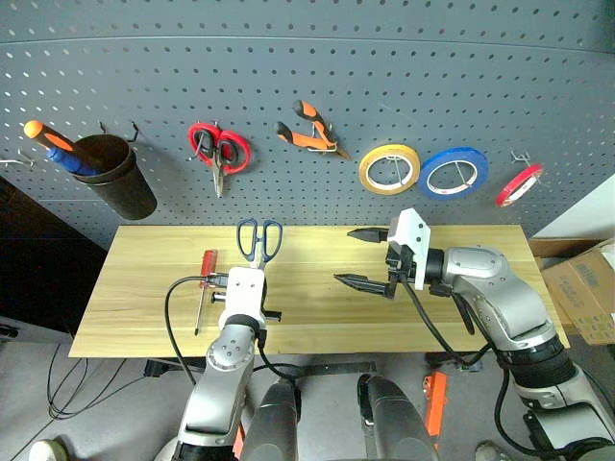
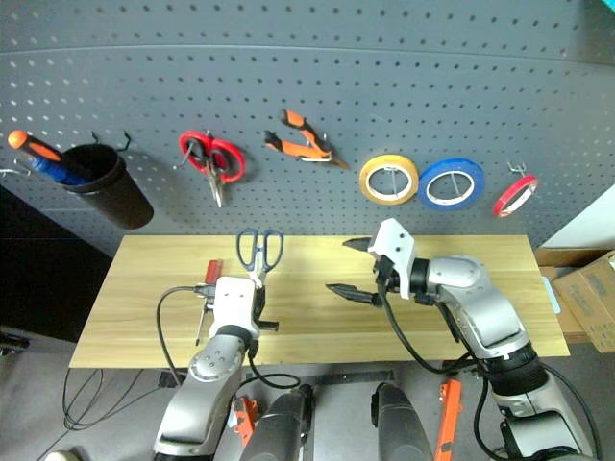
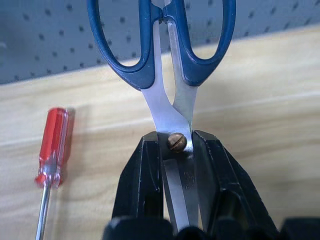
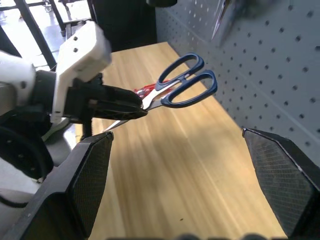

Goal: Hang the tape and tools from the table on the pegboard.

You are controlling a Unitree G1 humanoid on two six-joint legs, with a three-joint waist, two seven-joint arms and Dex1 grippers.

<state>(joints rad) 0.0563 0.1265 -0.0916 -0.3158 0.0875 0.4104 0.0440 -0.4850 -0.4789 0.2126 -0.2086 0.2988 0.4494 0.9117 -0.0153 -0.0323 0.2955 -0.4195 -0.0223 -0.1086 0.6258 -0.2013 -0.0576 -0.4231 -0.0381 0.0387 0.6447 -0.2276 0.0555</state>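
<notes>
A: What do you see held?

B: Your left end effector (image 3: 177,150) clamps the steel blades of the blue-handled scissors (image 1: 259,239), near the wood-grain desk's (image 1: 461,327) back edge. Right end effector (image 1: 363,257) gapes empty.

A: Counts?

B: One clear red-handled screwdriver (image 1: 204,283) lying toward the desk's left edge; three tape rings on the perforated pegboard (image 1: 384,67).

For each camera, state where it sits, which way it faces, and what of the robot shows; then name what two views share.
Head stereo pair: looks forward and down over the table at the pegboard; both arms show, left gripper, right gripper.
Left wrist: looks along its own fingers, shut on the blue-handled scissors.
Right wrist: looks between its open fingers at the left gripper.
Shared: both wrist views show the scissors and the red-handled screwdriver.
</notes>
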